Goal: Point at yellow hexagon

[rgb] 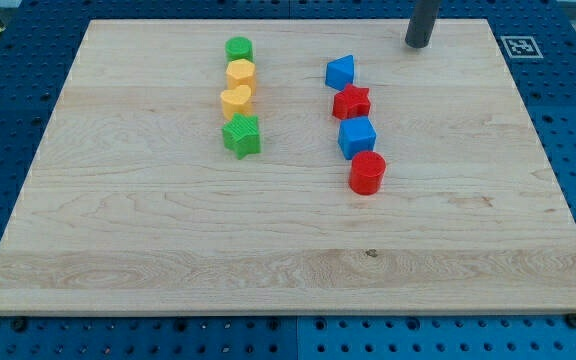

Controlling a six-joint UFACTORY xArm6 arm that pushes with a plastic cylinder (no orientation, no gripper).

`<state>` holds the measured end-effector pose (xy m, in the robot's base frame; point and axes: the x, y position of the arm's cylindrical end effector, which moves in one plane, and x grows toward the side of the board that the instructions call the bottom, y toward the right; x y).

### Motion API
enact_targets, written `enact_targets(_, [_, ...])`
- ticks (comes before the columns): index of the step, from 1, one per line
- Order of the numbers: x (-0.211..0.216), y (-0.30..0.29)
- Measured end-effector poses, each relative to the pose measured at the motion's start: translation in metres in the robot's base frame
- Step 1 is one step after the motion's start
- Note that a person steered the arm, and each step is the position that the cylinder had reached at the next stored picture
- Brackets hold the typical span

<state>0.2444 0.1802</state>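
Observation:
The yellow hexagon sits second from the top in a left column of blocks, below a green cylinder and above a yellow heart and a green star. My tip is at the view's top right, far to the right of the yellow hexagon and touching no block.
A right column holds a blue triangular block, a red star, a blue cube and a red cylinder. The wooden board lies on a blue pegboard, with a marker tag past its top right corner.

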Motion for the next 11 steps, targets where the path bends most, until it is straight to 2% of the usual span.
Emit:
enact_targets(2, [0.005,0.000])
enact_targets(3, [0.005,-0.029])
enact_targets(5, [0.005,-0.165])
enact_targets(6, [0.010,-0.207])
enact_targets(8, [0.021,-0.208])
enact_targets(10, [0.086,-0.196])
enact_targets(11, [0.086,-0.197])
